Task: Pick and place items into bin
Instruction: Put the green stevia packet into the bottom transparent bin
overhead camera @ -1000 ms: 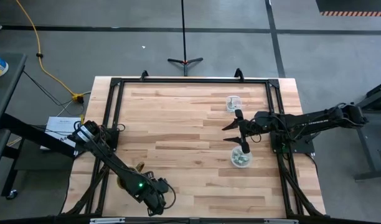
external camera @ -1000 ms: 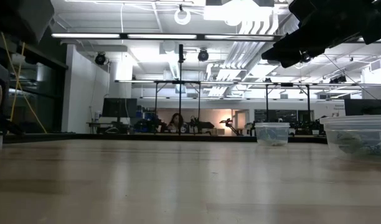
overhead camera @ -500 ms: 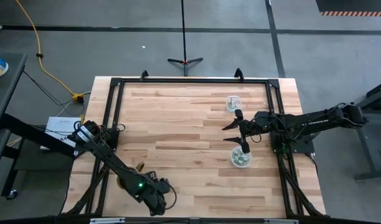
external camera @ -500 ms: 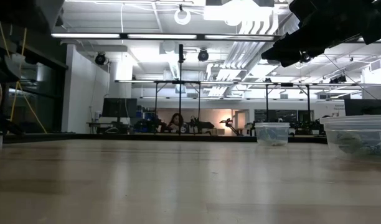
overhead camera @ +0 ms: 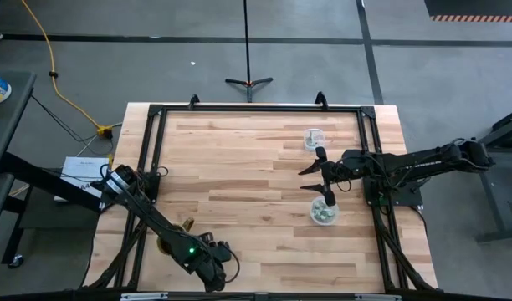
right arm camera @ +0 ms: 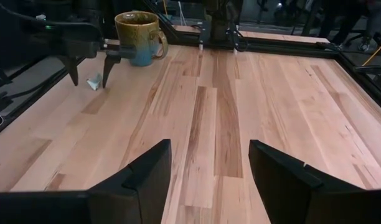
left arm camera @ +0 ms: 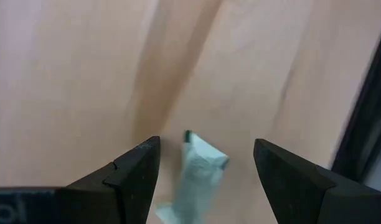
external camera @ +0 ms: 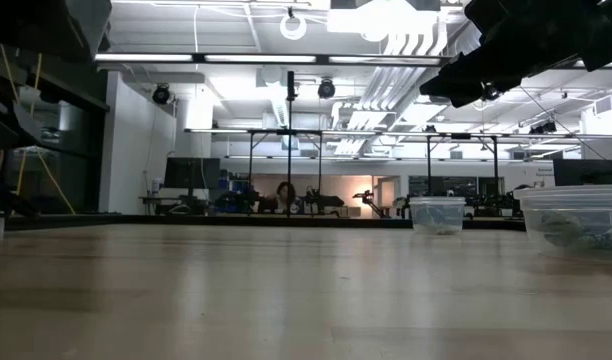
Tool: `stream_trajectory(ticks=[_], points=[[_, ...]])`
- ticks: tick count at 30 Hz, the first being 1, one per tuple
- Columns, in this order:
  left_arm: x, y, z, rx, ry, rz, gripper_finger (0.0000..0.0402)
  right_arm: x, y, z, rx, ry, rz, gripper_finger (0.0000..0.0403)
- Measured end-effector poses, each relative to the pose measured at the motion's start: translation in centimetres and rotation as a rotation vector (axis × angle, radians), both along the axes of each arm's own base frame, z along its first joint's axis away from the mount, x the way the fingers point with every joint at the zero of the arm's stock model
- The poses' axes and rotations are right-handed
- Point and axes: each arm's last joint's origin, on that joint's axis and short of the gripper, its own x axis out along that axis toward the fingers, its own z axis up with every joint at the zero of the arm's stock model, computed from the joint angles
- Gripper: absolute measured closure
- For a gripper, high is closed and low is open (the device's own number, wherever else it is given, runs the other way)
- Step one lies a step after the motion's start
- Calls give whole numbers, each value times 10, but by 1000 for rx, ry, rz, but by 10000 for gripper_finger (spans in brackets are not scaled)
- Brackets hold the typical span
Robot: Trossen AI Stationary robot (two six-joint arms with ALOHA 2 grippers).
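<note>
**Left claw straddling one bit**

I'm hanging my left claw [left arm camera: 206, 165] wide open around a pale green item [left arm camera: 198, 173] on the counter [overhead camera: 239, 159], gripping nothing. My right claw [overhead camera: 325, 186] is gaping empty over a clear tub [overhead camera: 325, 213] holding more bits.

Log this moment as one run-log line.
left gripper: open, straddling pale green item on table, beside mug | right gripper: open, above bin | item not yet gripped

a brown mug [right arm camera: 137, 37] stands near one edge of the wooden tabletop [overhead camera: 239, 167]. a yellow cable [overhead camera: 51, 75] runs over the grey floor beside a black stand [overhead camera: 248, 81].
</note>
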Motion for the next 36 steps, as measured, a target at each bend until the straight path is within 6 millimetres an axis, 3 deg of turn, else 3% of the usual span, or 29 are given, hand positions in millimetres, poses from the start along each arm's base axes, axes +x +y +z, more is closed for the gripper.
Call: stream_trajectory(ticks=[11,25,27,36], points=[[-1,0,-2,-2,36,0,124,1,0,2,0,-20,0,196],[1,4,-3,-9,76,-29,342,1,0,2,-6,-21,1,198],[3,5,1,-22,70,-64,376,1,0,3,-9,-28,-4,198],[32,39,57,215,-224,-149,378,1,0,3,43,-30,-27,198]])
